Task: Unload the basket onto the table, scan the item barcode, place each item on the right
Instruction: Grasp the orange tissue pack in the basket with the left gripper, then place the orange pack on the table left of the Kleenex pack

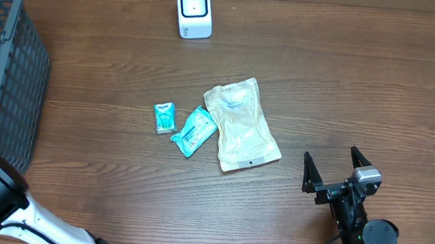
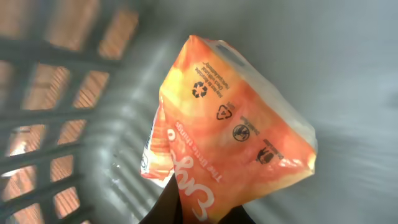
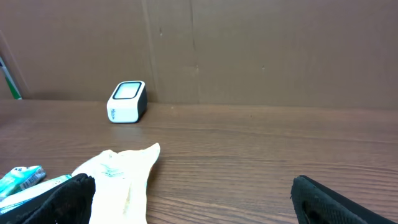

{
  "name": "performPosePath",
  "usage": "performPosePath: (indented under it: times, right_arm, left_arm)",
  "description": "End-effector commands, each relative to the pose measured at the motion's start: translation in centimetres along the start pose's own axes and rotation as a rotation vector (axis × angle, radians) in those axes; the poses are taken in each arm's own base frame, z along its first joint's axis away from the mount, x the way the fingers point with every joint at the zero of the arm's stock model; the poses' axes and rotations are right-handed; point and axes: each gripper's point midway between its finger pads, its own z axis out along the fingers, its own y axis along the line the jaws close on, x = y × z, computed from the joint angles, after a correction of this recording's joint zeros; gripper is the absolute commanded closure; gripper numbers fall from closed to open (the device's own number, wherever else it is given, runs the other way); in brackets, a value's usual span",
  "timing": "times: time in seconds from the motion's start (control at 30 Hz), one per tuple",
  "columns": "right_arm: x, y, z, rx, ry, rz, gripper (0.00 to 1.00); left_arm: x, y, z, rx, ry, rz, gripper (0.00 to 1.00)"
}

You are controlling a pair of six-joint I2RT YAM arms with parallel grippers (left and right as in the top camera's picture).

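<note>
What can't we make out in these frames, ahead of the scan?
- Barcode on the orange packet: none on the face shown in the left wrist view; the other faces are turned away.
- Left gripper: only a dark sliver at that view's bottom edge; overhead shows only part of it.
- Basket contents: overhead, cut off by the left edge and screened by the mesh.
- Teal packets: right wrist, cut off at the left edge.

We see a matt, grained wooden table (image 1: 348,94), a grey plastic lattice basket (image 1: 13,78), a glossy, crinkled orange plastic packet (image 2: 230,124) and a smooth white plastic scanner (image 1: 194,11).
</note>
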Motion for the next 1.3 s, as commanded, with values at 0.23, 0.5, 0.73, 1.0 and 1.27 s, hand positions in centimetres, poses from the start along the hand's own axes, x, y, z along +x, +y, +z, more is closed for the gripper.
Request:
performPosePath:
  times: [0.23,0.5,0.73,1.0,1.27]
  right_arm:
    - [0.2,0.1,0.0,-0.005,-0.003,0.002,0.0]
    - [0.2,0.1,0.0,-0.005,-0.003,0.003,0.0]
    - [0.2,0.1,0.0,-0.005,-0.003,0.002,0.01]
    - [0.2,0.1,0.0,-0.005,-0.003,0.002,0.0]
    - [0.2,0.1,0.0,-0.005,-0.003,0.002,0.0]
  left_arm:
    - [-7.6,3.6,-21.4,-0.003,-0.577,-0.171,0.96]
    - [-4.7,-2.5,-34.2,0.279,-0.783,-0.189,0.96]
    - [3.0,-14.7,-37.9,0.732,-0.553,-0.04,0.96]
    - [9.7,-23.4,-35.8,0.765,-0.302,0.247,0.96]
    - [13.7,-27.3,-29.1,0.624,0.055,0.194,0.95]
